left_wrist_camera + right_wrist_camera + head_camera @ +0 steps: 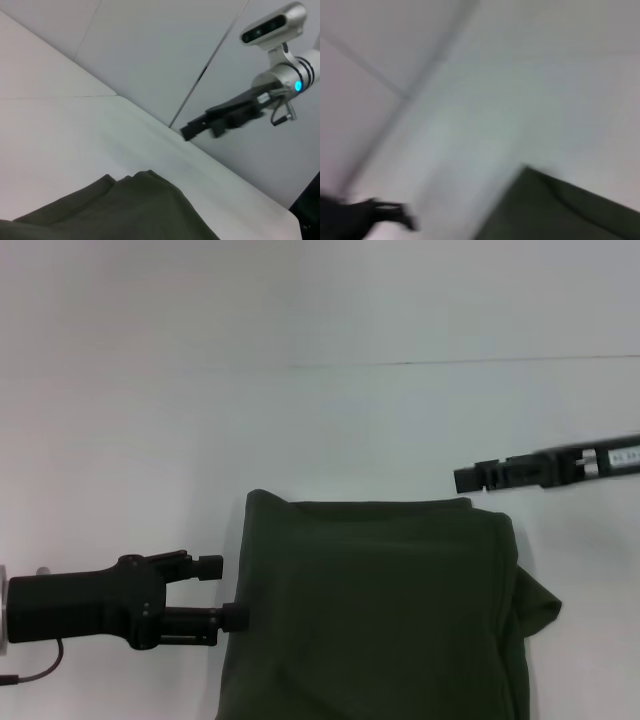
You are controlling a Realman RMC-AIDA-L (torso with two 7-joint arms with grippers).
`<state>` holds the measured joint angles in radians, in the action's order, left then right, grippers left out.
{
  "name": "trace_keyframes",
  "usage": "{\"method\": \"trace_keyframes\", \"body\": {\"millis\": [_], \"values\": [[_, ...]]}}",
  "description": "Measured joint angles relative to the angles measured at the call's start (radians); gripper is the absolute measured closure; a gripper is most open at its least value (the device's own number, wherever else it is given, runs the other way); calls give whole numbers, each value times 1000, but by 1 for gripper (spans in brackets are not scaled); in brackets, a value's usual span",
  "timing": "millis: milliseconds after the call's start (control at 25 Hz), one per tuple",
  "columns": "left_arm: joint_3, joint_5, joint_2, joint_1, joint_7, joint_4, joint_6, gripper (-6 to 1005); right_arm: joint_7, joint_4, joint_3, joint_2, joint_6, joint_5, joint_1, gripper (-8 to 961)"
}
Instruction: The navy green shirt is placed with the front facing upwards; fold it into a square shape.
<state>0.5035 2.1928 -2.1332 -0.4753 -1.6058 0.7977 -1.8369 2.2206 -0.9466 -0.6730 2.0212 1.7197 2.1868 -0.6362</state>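
Folded into a rough rectangle with plain green cloth upward, the shirt (375,610) lies on the white desk (300,420) at the near edge, a flap sticking out on its right side. Left gripper (228,592) sits at the shirt's left edge, fingers spread, the lower one above the cloth. Right gripper (470,478) hovers beyond the far right corner; it is half spread.

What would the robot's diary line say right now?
shirt: folded, plain side up | left gripper: open, at shirt's left edge | right gripper: off shirt, by far right corner | table: white
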Motion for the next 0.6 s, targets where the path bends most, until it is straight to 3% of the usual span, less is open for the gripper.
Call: {"method": "trace_keyframes", "body": {"millis": [80,240,440,600], "values": [[4,1,1,2,26,2,0,49,-173,90,13,-11,17,-86,31,372],[20,8,1,4,83,7,0,49,-494,220,29,-6,16,-162,95,225],[61,18,-1,7,84,27,11,48,-762,289,35,14,9,-163,160,216],[82,54,19,-48,-152,36,80,48,-798,283,45,19,-5,-165,199,209]]}}
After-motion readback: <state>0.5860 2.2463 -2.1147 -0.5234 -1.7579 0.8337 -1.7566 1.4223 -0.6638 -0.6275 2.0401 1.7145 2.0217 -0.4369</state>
